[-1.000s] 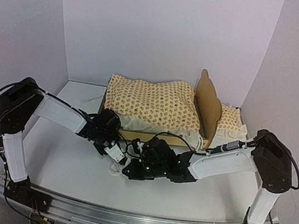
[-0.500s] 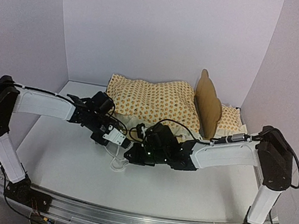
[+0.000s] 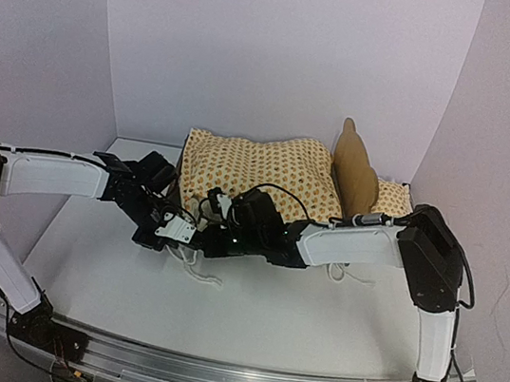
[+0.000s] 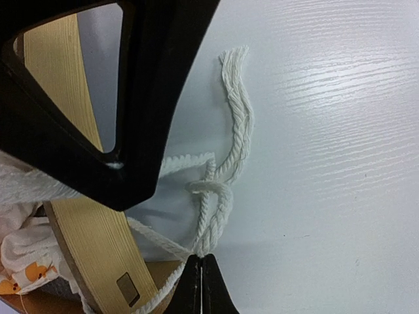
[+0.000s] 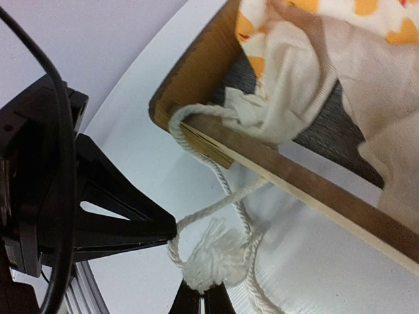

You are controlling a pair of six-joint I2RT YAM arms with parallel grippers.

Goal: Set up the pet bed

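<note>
1. Table (image 3: pixel 108 275): white, with pale walls on 3 sides.

2. Pet bed (image 3: pixel 357 179): stands at the far side of the table, right of centre. Its plywood headboard is upright at the right end. The foot end points left, towards the 2 grippers. A side rail and the dark grey base show in the right wrist view.

3. Mattress cushion (image 3: pixel 262 173): orange-patterned, lying inside the frame and filling it. Its white ruffle hangs over the near rail.

4. Arms: both reach inward and low over the table, meeting at the foot corner of the bed.

5. Pillow (image 3: pixel 391 200): matching pattern, lying on the far side of the headboard, near the right wall.

6. Left gripper (image 4: pixel 163 229): fingers shut, clamped on the white cord. The wooden corner and a knot lie near them.

7. Right gripper (image 5: pixel 188 258): a frayed tassel (image 5: pixel 204 263) sits between the fingertips. Whether they pinch it cannot be told.

8. White cord (image 4: pixel 219 196): looped round the bed's foot corner, knotted, its loose end trailing on the table.
</note>
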